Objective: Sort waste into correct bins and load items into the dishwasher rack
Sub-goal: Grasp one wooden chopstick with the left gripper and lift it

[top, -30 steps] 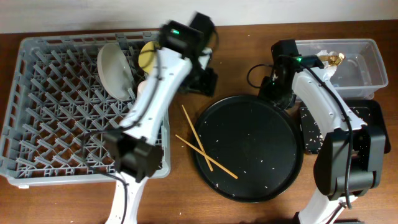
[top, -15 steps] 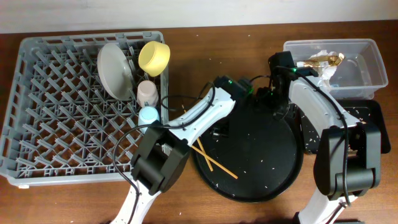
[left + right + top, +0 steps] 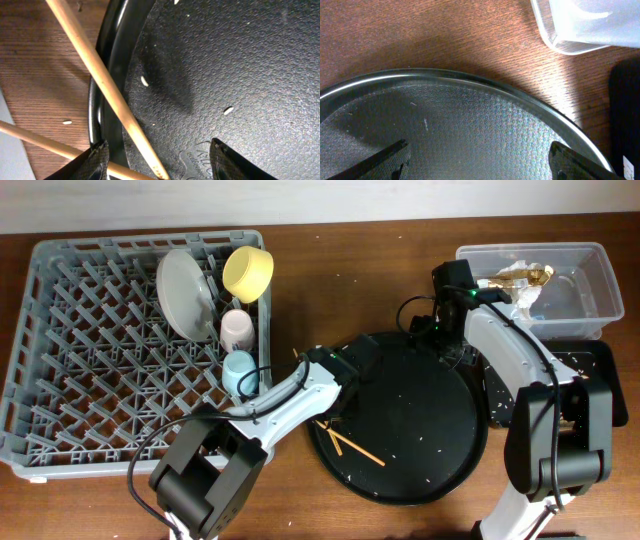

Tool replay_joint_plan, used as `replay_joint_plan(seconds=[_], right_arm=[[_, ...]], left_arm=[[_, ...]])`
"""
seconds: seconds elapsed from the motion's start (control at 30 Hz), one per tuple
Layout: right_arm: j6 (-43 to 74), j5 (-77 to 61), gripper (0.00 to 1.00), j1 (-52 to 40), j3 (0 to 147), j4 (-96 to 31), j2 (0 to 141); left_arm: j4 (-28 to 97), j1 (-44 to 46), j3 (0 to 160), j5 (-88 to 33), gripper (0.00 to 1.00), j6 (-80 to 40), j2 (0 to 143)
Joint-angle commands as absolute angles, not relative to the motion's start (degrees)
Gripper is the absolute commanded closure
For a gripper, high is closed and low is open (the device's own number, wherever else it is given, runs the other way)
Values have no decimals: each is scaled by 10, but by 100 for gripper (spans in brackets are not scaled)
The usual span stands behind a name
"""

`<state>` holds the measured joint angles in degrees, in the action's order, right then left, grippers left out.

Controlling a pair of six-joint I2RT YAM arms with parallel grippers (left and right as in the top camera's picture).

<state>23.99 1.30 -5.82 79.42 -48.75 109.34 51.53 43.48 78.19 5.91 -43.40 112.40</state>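
Note:
The pair of wooden chopsticks (image 3: 352,444) lies crossed over the left rim of the large round black tray (image 3: 420,440). My left gripper (image 3: 340,398) is open right above them. In the left wrist view one chopstick (image 3: 100,75) runs between the fingers and the other (image 3: 30,137) passes under the left fingertip (image 3: 97,160). The grey plate (image 3: 185,290), yellow bowl (image 3: 248,272), pink cup (image 3: 236,330) and blue cup (image 3: 240,367) stand in the grey rack (image 3: 90,380). My right gripper (image 3: 440,345) is open and empty over the round tray's far rim (image 3: 470,80).
The clear tub (image 3: 580,280) at the back right holds the crumpled napkin and gold wrapper (image 3: 522,278); its corner shows in the right wrist view (image 3: 585,25). The shallow black tray (image 3: 600,375) with crumbs lies below it, partly under the right arm. Crumbs dot the round tray.
My left arm has drawn back from beyond the round tray to its left rim and come down over the chopsticks. The right arm has hardly moved.

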Motion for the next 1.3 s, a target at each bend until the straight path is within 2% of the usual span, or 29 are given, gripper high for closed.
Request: replay_joint_plan(seconds=[0.0,0.13,0.43,0.5,0.6,0.67,1.13,1.27], right_arm=[[240,22,11,-60,790,-486,1094],[240,22,10,-60,790,-486,1094],[240,22,9,-60,789,-487,1094],[240,22,9,-60,789,-487,1094],[240,22,9,-60,789,-487,1095],[240,22,9,-60,789,-486,1095],[240,22,9,-60,789,-486,1095],[240,22,9,-60,789,-486,1095]], left_arm=[[504,435,776,53,39,-441,1127],[499,435,775,53,54,-441,1130],[483,422,759,38,55,-451,1137],[473,421,750,33,61,-456,1137],[469,413,750,24,91,-456,1143],[470,411,750,21,98,-454,1143],[442,411,905,15,99,-295,1142],[516,409,979,99,99,-237,1130]])
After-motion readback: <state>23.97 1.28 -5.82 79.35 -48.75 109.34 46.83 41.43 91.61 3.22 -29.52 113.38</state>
